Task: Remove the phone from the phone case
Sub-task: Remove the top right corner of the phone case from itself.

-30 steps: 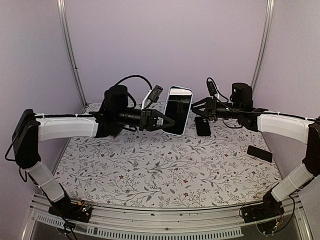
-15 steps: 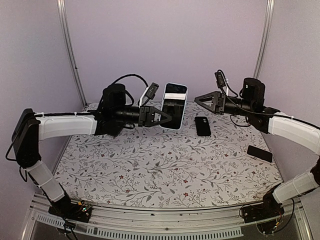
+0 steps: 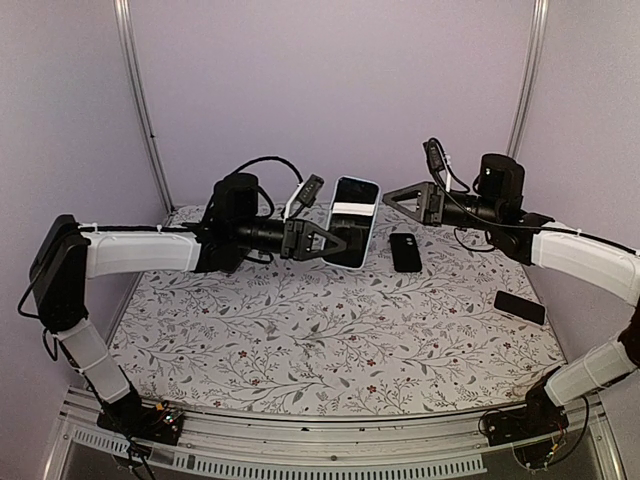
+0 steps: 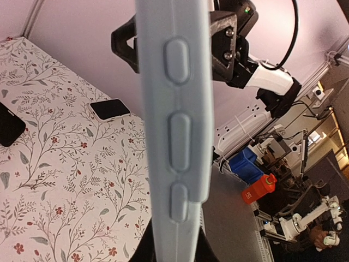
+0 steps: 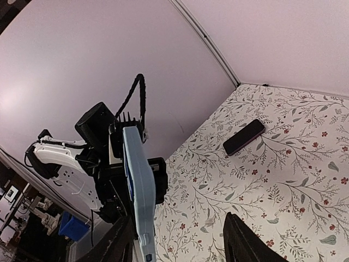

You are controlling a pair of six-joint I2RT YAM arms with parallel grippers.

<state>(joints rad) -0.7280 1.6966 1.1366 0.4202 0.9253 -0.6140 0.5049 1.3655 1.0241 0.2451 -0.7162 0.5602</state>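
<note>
The phone, dark screen forward, sits in a light blue case [image 3: 354,222] held upright in the air above the back of the table. My left gripper [image 3: 335,243] is shut on the case's lower left edge. In the left wrist view the case's side with three buttons [image 4: 174,120] fills the middle and hides my fingers. My right gripper [image 3: 398,199] is open and empty, a short gap to the right of the case's top. In the right wrist view the case [image 5: 139,191] stands edge-on, ahead of and between my right fingers [image 5: 245,240].
A dark phone [image 3: 405,251] lies on the floral tablecloth [image 3: 300,330] below the right gripper; another, near the table's back left corner, shows in the right wrist view [image 5: 244,136]. Another dark phone [image 3: 519,306] lies near the table's right edge. Purple walls and metal posts [image 3: 140,100] surround the table.
My right gripper has risen and opened a little more. The left gripper still holds the cased phone, which shifted only slightly.
</note>
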